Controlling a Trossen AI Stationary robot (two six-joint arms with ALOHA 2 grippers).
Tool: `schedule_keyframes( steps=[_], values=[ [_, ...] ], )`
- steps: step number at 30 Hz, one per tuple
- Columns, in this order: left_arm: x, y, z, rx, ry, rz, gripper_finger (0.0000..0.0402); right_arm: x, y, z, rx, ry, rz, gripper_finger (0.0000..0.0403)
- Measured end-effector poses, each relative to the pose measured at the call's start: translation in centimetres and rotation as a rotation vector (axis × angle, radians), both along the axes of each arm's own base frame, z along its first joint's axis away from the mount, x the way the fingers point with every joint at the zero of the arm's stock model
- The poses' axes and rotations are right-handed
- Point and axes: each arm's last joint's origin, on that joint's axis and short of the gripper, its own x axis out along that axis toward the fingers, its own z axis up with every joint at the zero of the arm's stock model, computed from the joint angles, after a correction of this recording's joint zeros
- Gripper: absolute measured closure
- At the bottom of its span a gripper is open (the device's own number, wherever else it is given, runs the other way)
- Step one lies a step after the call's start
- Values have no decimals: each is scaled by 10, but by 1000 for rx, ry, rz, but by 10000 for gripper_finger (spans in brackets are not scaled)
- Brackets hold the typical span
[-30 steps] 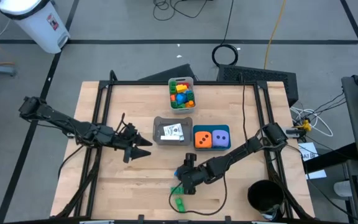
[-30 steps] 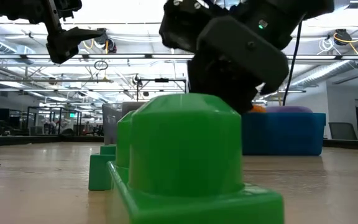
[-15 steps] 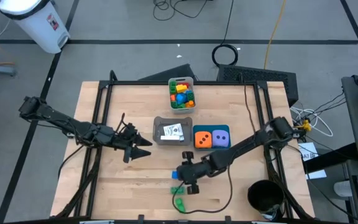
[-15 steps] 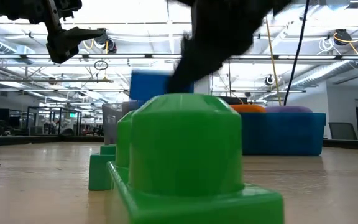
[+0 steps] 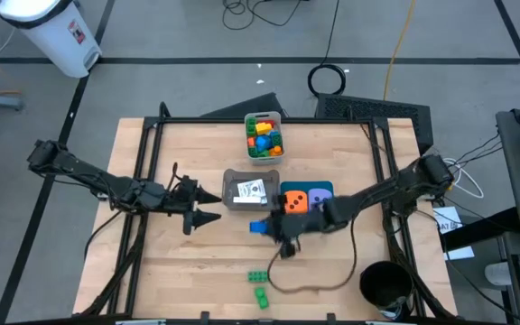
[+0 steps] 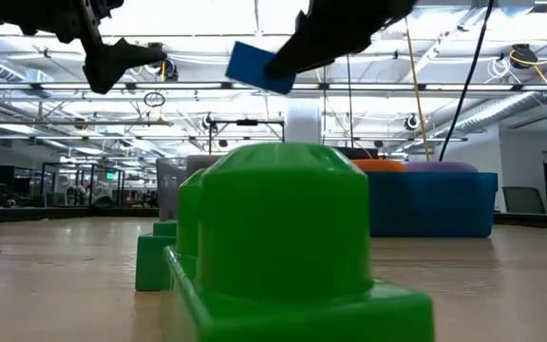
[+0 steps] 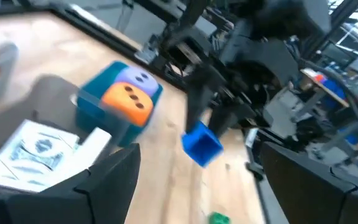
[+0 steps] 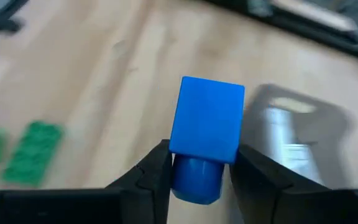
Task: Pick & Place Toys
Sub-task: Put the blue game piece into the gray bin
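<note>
Right gripper [image 8: 199, 177] jaws clamped on blue brick [image 8: 207, 124] near grey bin [image 5: 251, 190]; carry level; left gripper [image 5: 208, 206] agape, empty.

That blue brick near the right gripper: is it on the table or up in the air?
In the air. The right gripper is shut on the blue brick, and the low view shows it well above the table.

Likely robotics lab: ceiling trusses [image 6: 501, 90], floor cables [image 5: 328, 79], wooden table [image 5: 197, 262].
</note>
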Motion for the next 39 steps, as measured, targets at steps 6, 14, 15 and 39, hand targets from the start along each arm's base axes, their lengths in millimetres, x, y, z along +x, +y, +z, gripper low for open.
schedule_keyframes(
  steps=[6, 14, 15, 39],
  values=[
    [1, 2, 4, 125, -44, 52, 62, -15, -64, 7, 43, -124, -107, 261],
    [1, 4, 8, 378, -70, 92, 62, -32, -149, -2, 132, -296, -178, 278],
    [1, 4, 8, 398, -69, 91, 62, -34, -159, -4, 134, -300, -197, 278],
    [4, 20, 7, 873, -15, 114, 62, -32, -289, -80, 238, -248, -613, 210]
  ],
)
